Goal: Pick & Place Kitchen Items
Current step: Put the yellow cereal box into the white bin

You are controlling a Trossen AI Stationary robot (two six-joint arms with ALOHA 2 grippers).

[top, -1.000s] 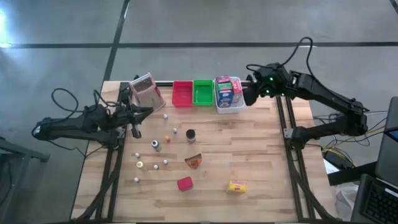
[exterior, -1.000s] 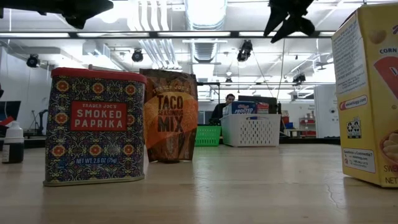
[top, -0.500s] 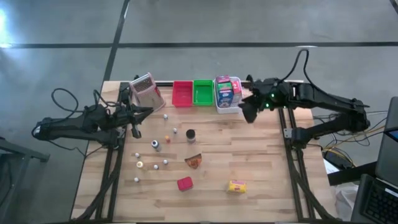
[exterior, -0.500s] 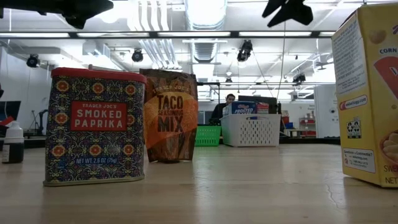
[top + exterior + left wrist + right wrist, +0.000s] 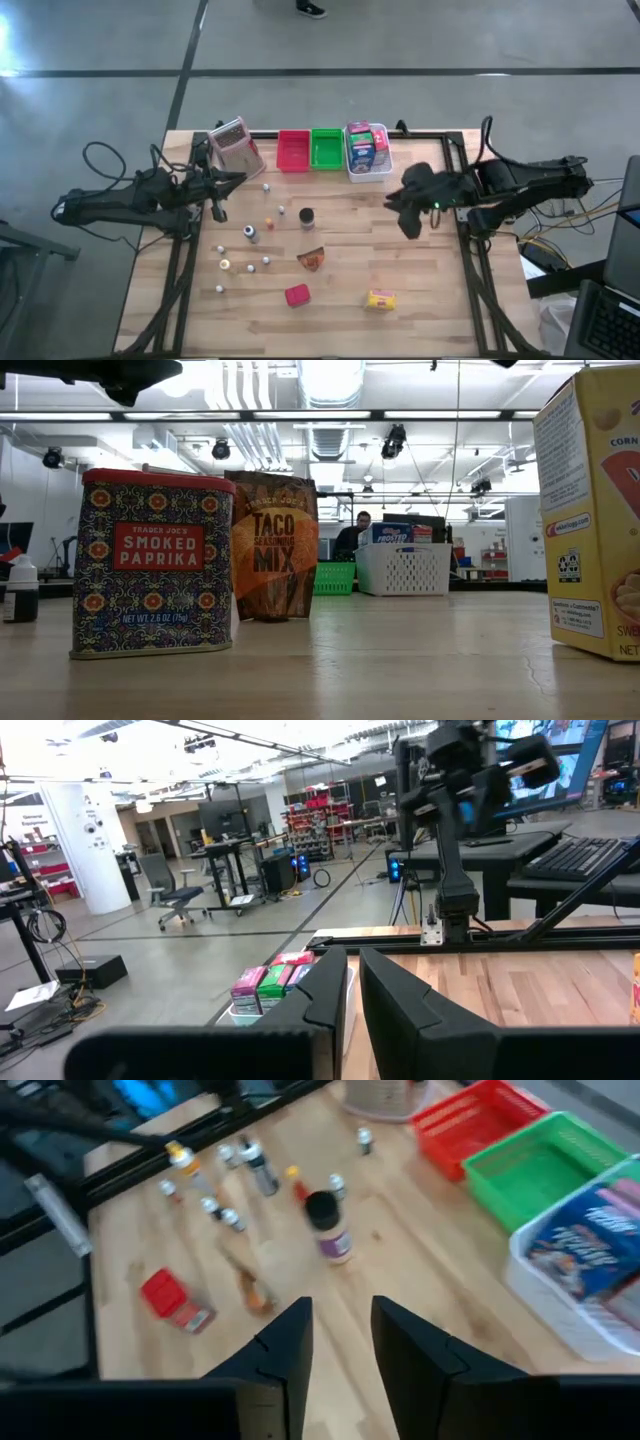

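Note:
Small kitchen items lie loose on the wooden table: a dark jar (image 5: pixel 306 217), an orange-brown wedge packet (image 5: pixel 311 259), a red tin (image 5: pixel 297 295), a yellow box (image 5: pixel 380 299) and several tiny pale bottles (image 5: pixel 250 233). More packets stand in the white basket (image 5: pixel 367 150). My right gripper (image 5: pixel 398 205) hovers open above the table's right half, near side of that basket; its wrist view looks over the jar (image 5: pixel 325 1220) and red tin (image 5: pixel 170 1295). My left gripper (image 5: pixel 235 180) waits shut at the left edge, holding nothing.
A red tray (image 5: pixel 293 150) and a green tray (image 5: pixel 326 148) sit beside the white basket along the far edge, with a metal grater (image 5: pixel 236 147) further left. In the low view a paprika tin (image 5: pixel 150 565), taco mix packet (image 5: pixel 275 545) and yellow box (image 5: pixel 590 510) stand close.
My right gripper has swung away from above the white basket toward the table's near edge, over the right half of the table, and has left the top of the low view. Nothing on the table has moved.

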